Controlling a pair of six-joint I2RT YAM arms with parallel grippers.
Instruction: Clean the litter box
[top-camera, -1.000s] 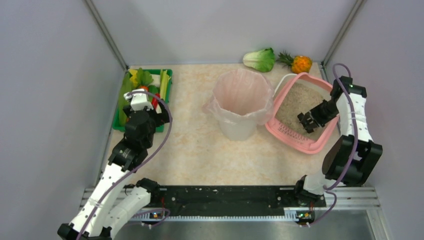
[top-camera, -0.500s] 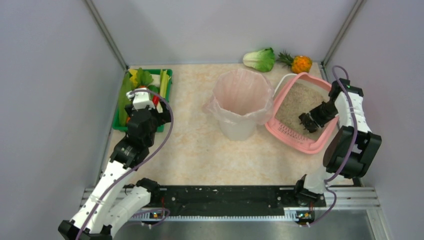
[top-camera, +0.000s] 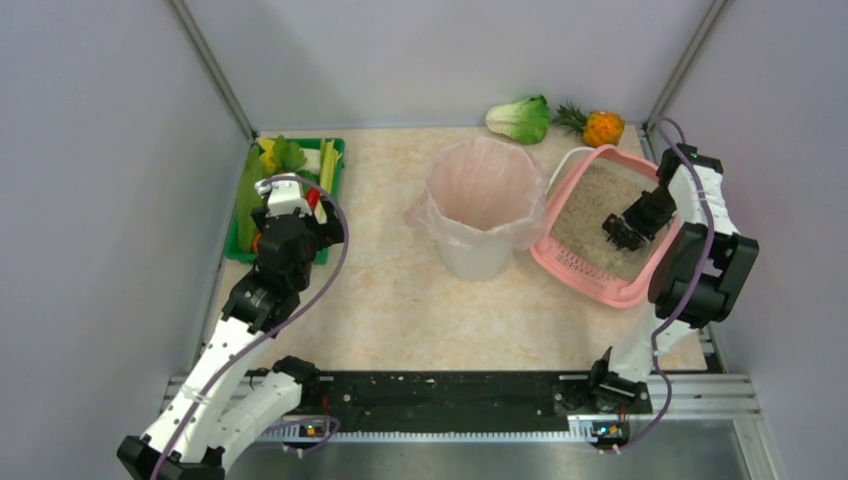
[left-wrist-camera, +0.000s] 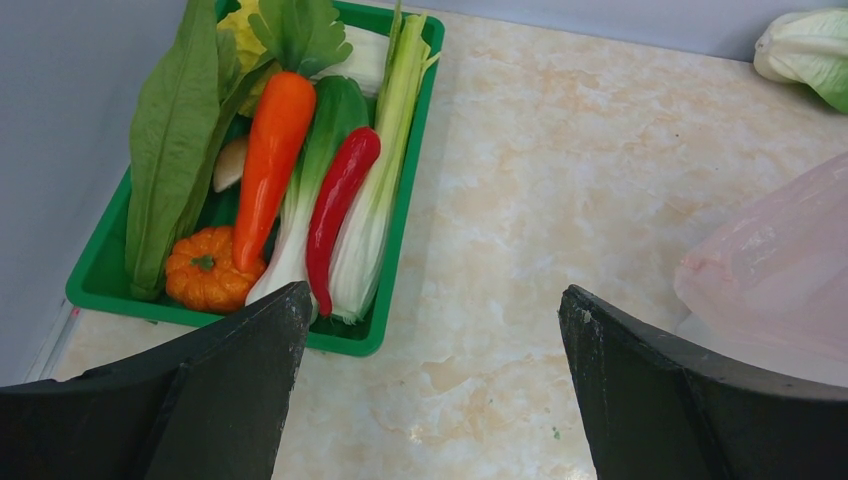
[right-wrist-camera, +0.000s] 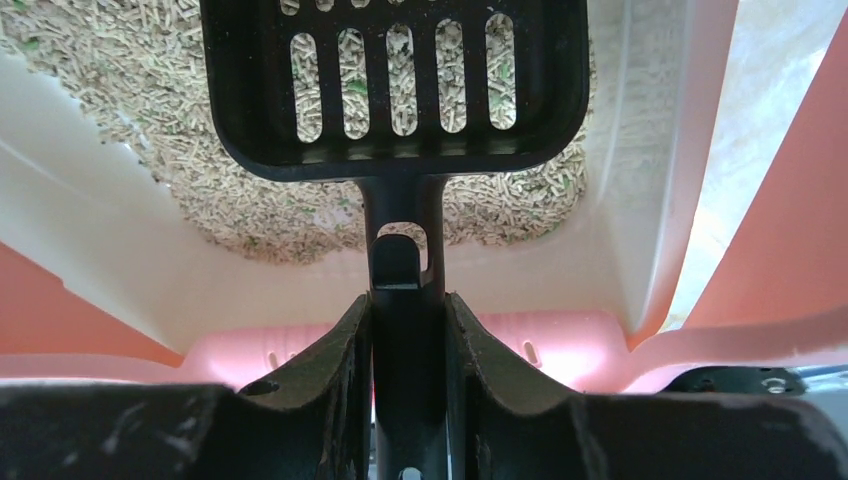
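Early going, I'd judge. The litter box sits far right on the table, loaded with beige pellets and nothing visibly scooped out yet. Just beside it, the white bin shows an empty-looking pink liner. The green tray holds vegetables. The right gripper clamps the black scoop over the pellets, while the left gripper gapes wide, idle.
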